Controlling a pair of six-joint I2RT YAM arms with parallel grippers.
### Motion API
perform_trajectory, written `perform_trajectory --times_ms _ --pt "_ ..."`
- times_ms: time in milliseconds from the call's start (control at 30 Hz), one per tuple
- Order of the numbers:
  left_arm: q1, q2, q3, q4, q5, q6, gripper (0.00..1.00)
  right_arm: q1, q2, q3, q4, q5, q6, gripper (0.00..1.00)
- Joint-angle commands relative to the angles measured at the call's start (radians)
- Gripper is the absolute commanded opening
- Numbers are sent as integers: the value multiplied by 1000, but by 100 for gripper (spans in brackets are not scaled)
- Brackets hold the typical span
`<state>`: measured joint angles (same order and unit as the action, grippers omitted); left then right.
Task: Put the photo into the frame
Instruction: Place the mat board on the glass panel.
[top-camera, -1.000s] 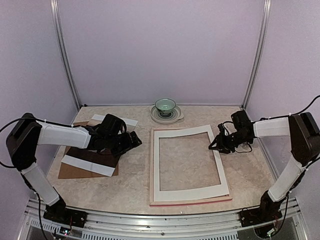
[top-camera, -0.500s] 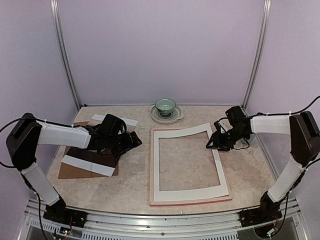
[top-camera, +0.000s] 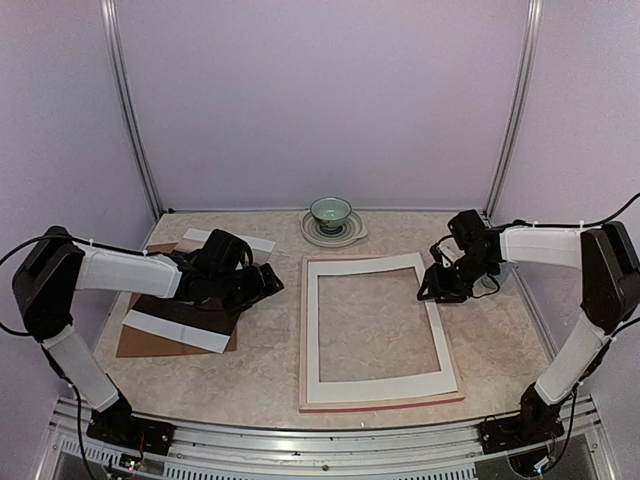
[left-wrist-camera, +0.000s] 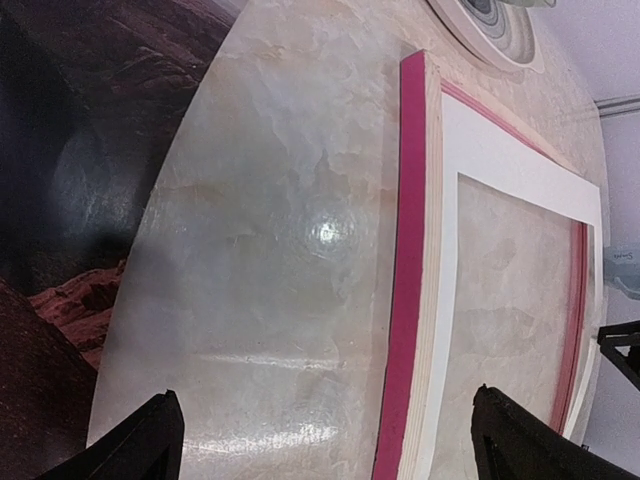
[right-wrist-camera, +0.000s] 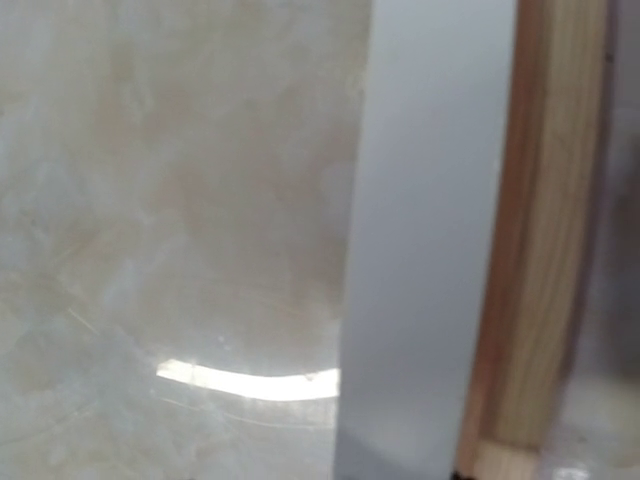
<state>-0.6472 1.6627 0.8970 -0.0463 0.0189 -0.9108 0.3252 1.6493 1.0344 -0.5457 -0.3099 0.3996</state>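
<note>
The frame (top-camera: 380, 405) lies flat in the middle of the table, with a white mat border (top-camera: 380, 385) on top of it. Its pink rim (left-wrist-camera: 408, 250) also shows in the left wrist view. The dark photo (top-camera: 185, 312) lies at the left on a brown backing board (top-camera: 140, 345), and it fills the left of the left wrist view (left-wrist-camera: 60, 150). My left gripper (top-camera: 272, 280) is open and empty (left-wrist-camera: 335, 440), hovering between the photo and the frame. My right gripper (top-camera: 428, 290) is open at the mat's right edge (right-wrist-camera: 430, 250), beside the frame's wooden rim (right-wrist-camera: 540, 250).
A green bowl (top-camera: 330, 210) on a saucer (top-camera: 345, 237) stands just behind the frame at the back. White strips (top-camera: 175, 330) lie across the photo area. Pale walls and metal posts close in the table.
The mat's far right corner, lifted a second ago and half a second ago, is still raised a little off the frame. My right gripper shifted slightly. The left arm has not moved.
</note>
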Motion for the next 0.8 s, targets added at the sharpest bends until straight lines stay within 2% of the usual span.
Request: perform_trajectory --times_ms 0,400,600,633,700,767 --pt "-2 0 -13 22 1 -2 99 11 -16 44 -56 53 -28 54" --pt "-5 -2 -17 24 0 -4 99 11 -18 39 -24 63 -24 58" --pt "-3 -20 -10 1 -16 9 99 11 -64 9 21 117 -17 77" --pt "0 -23 -6 -8 -38 14 99 11 -67 7 23 126 -21 82" --pt "7 -29 1 -24 -60 25 99 11 -71 0 30 136 -25 98" --pt "20 -41 15 -47 -81 41 99 11 -77 -12 42 150 -26 99"
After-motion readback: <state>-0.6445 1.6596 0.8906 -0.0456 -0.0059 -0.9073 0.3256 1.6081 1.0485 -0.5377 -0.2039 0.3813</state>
